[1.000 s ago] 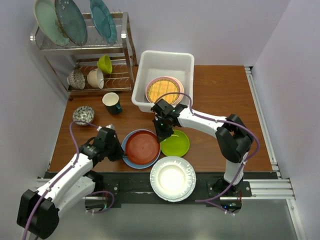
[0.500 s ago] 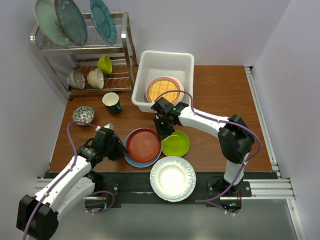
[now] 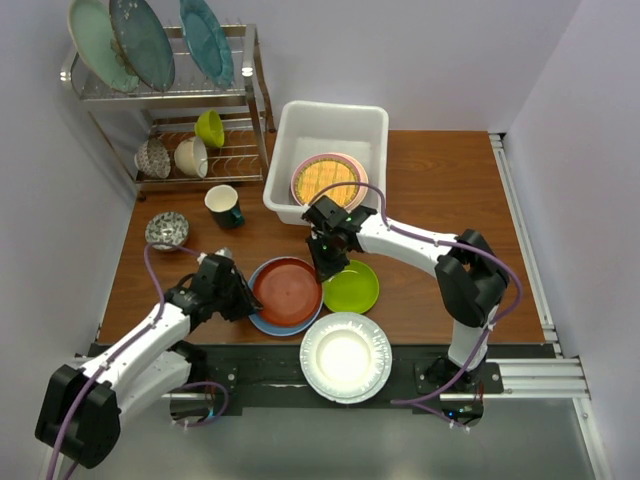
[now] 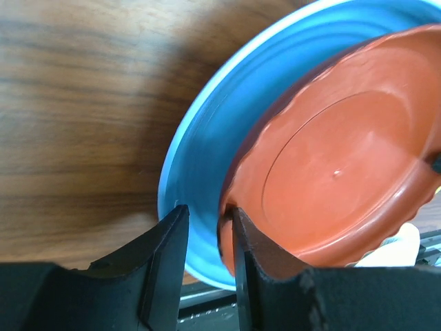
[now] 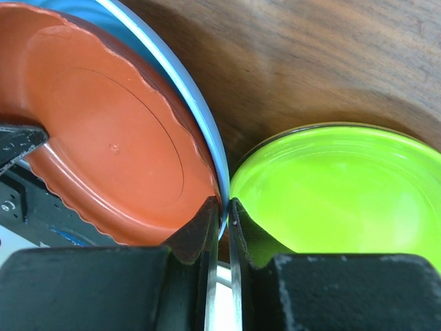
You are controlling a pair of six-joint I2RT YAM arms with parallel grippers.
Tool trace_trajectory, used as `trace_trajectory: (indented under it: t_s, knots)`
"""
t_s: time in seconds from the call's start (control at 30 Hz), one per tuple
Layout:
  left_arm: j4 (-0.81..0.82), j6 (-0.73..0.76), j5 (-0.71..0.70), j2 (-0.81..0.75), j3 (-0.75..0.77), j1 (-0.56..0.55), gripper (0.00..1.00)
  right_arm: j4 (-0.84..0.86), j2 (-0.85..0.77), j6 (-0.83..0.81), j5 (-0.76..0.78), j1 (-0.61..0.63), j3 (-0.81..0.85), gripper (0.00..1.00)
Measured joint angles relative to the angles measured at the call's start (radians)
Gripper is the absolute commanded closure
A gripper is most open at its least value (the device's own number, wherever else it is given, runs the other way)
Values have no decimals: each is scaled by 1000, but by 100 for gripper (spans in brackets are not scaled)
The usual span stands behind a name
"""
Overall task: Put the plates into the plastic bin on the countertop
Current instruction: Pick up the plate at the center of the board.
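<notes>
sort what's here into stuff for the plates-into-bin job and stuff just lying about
For the job: rust red plate, blue plate under it, lime green plate, white fluted plate, gold plate and pink plate already in the plastic bin.
Lying about: wire rack, teal plates, bowls, cup.

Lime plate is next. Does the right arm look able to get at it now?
Probably yes: the lime green plate lies bare beside the right tool, which must first release the blue plate.

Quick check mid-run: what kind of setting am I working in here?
Probably a mock kitchen dish station inside a lab cell: a wire dish rack holding teal plates and bowls, a white plastic bin on a wood-grain countertop, plain walls, and metal rails along the near edge.
</notes>
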Motion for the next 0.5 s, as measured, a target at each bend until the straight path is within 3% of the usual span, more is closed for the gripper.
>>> trace_trajectory:
  t_s: [0.03,0.17,0.23,0.37,0.5]
  knots:
    - [14,0,1,5,-3,-1,67,1,0,0,0,0,-3,89]
    - [58,-14,10,18,-16,-5,100,4,0,0,-3,0,-18,88]
    - [75,-21,13,28,-17,-5,100,5,0,0,-4,0,-21,84]
    - [82,-18,10,31,-17,-9,100,10,-13,-1,-15,0,-29,47]
    - [60,-18,-4,-1,-11,-9,100,13,-47,-10,-29,0,-34,38]
